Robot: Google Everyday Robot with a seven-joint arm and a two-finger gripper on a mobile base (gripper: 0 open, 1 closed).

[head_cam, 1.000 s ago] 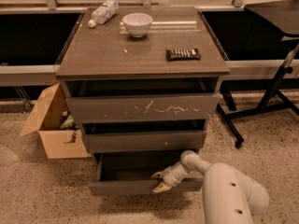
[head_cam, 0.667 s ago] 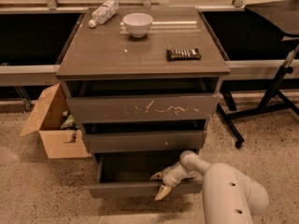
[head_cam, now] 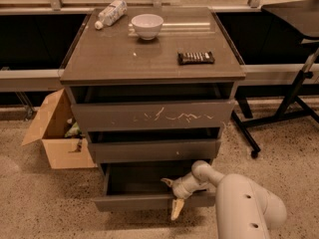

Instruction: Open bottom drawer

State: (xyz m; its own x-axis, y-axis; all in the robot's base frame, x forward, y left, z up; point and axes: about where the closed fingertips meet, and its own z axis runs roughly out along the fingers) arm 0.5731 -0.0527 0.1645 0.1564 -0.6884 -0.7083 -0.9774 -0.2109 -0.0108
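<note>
bottom drawer (head_cam: 134, 202): plain dark grey-brown front
gripper (head_cam: 172, 195): cream, fingers spread over that drawer's front edge
top drawer front (head_cam: 149, 116): grey-brown, white scratch marks
bowl (head_cam: 147, 25): white
box (head_cam: 60, 146), left: tan cardboard
floor (head_cam: 40, 203): speckled beige

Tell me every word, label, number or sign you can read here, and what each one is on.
Nothing here can be read as text.
Bottle: its label is too blurred to read.
Dark packet: its markings are too small to read.
Top drawer: white scratches only, no writing.
Cardboard box: no print visible.
Gripper, open across the front edge of the bottom drawer: no marking on either.
</note>
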